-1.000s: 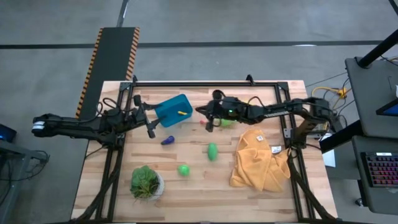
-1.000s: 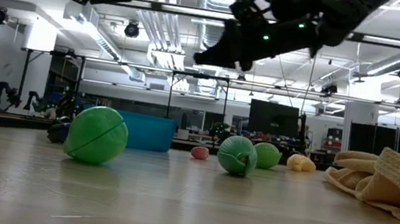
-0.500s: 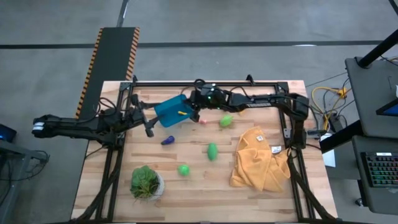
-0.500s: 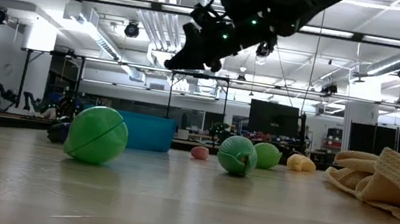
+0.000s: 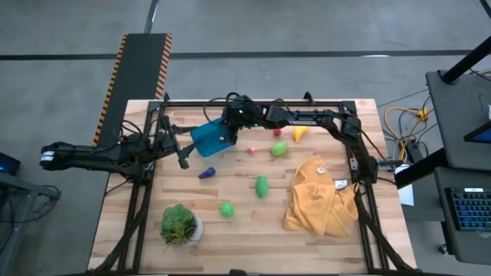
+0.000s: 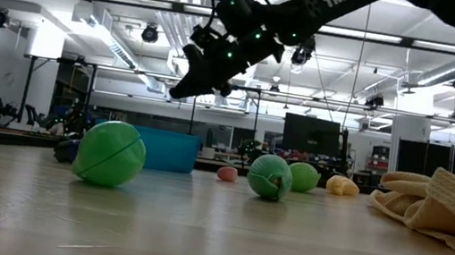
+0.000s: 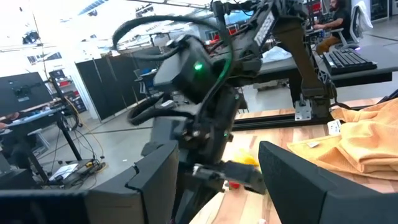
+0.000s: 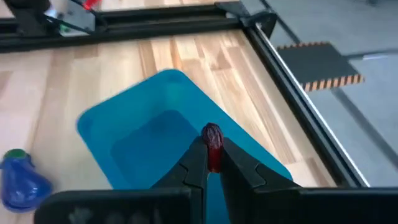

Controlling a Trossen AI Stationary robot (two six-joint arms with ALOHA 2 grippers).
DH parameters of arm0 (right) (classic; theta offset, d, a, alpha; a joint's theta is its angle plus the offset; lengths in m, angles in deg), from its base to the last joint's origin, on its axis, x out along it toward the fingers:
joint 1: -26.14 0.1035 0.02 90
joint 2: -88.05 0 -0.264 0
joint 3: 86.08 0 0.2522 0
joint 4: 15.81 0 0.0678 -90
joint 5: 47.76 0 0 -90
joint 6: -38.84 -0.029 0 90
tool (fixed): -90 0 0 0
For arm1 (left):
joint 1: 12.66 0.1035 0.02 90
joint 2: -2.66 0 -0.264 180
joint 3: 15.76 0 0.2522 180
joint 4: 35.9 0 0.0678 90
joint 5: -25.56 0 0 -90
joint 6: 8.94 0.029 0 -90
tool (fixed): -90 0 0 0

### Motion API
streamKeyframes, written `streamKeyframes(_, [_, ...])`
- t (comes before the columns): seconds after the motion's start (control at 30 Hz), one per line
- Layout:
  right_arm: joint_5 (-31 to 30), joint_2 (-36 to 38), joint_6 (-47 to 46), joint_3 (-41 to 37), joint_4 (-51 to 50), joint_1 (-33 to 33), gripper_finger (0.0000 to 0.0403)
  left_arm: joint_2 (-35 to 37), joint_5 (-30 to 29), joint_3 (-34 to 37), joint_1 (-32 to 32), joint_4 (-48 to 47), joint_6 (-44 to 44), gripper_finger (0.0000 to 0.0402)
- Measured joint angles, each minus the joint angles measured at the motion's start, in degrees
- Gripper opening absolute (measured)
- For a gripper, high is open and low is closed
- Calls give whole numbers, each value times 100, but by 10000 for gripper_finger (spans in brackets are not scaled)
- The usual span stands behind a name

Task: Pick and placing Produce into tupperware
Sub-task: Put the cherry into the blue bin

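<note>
The teal tupperware (image 5: 207,140) stands at the table's far left-middle. My right gripper (image 5: 225,135) hangs over it, shut on a small dark-red produce piece (image 8: 213,135). The tub's inside (image 8: 149,146) shows below the fingers. More produce lies on the wood: a purple eggplant (image 5: 206,173), three green pieces (image 5: 278,149) (image 5: 262,186) (image 5: 226,208), a yellow piece (image 5: 299,133) and two tiny red pieces (image 5: 277,132) (image 5: 251,150). My left gripper (image 5: 179,146) waits open, level, just left of the tub. My right gripper pinches the small dark-red piece (image 8: 214,144) between its two fingertips (image 8: 198,160); the piece's top pokes out past them. The fingers slant down from the table's right. The piece is lifted clear, above the tub's open top.
A mustard-yellow cloth (image 5: 318,198) lies bunched at the right. A potted green plant (image 5: 180,225) stands near the front left. A black frame rail (image 5: 253,102) runs along the table's far edge, close behind the tub. In the low view my right gripper (image 6: 180,92) hangs above the tub (image 6: 165,150).
My right gripper has travelled from over the table's middle toward the left edge, coming above the tub with the red piece still in its fingers, and has tipped further downward. The produce on the table has stayed put.
</note>
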Motion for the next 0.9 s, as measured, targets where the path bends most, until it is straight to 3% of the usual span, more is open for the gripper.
streamKeyframes(0.23, [331, -547, -90, 818, -689, -172, 22, -4, 2, 0, 0, 10, 0, 209])
streamKeyframes(0.57, [334, -1443, -319, 2159, -1975, -379, 22, -4, 2, 2, 0, 3, -2, 209])
streamKeyframes(0.9, [286, -1716, -388, 2549, -2384, -499, 22, 3, 2, 2, 0, 0, 0, 209])
